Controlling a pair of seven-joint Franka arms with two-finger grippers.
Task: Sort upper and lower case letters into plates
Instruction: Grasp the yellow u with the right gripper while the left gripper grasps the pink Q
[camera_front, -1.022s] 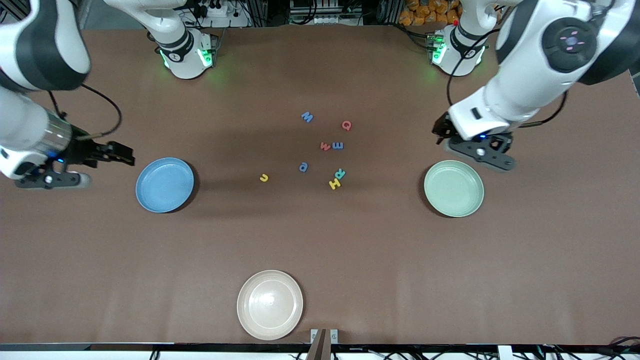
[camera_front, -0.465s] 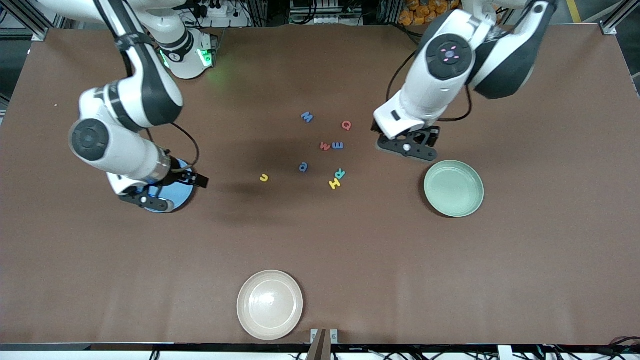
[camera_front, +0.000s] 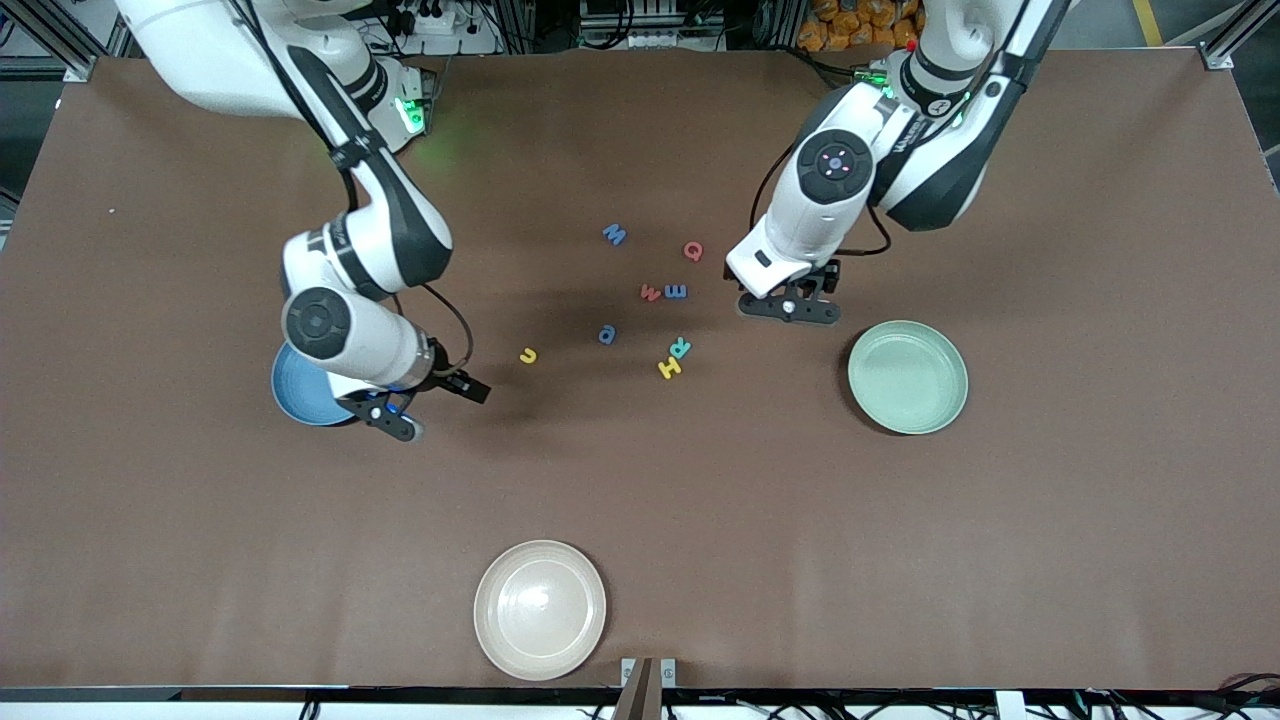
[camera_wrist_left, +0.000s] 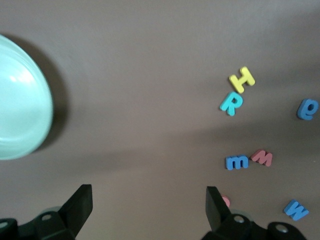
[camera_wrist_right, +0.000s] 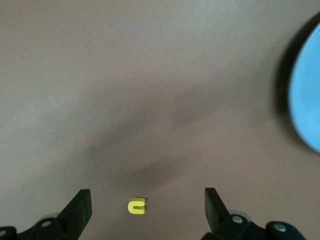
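Eight small foam letters lie mid-table: blue W (camera_front: 614, 234), red Q (camera_front: 692, 250), red w (camera_front: 650, 292), blue m (camera_front: 676, 291), blue a (camera_front: 606, 334), yellow u (camera_front: 528, 354), teal R (camera_front: 681, 347), yellow H (camera_front: 669, 367). My right gripper (camera_front: 397, 420) hangs open and empty beside the blue plate (camera_front: 298, 392), which the arm partly hides. In the right wrist view the u (camera_wrist_right: 136, 205) shows between the open fingers of the right gripper (camera_wrist_right: 146, 207), on the table below. My left gripper (camera_front: 789, 308) is open and empty between the letters and the mint plate (camera_front: 907, 376).
A cream-white plate (camera_front: 540, 609) sits near the table's edge closest to the front camera. The left wrist view shows the mint plate (camera_wrist_left: 20, 115), H (camera_wrist_left: 242, 79), R (camera_wrist_left: 231, 103) and m (camera_wrist_left: 236, 162) ahead of the left gripper (camera_wrist_left: 147, 207).
Both arms have swung in toward the letters. The right gripper crossed over the blue plate toward the u. The left gripper moved from above the mint plate toward the Q and m.
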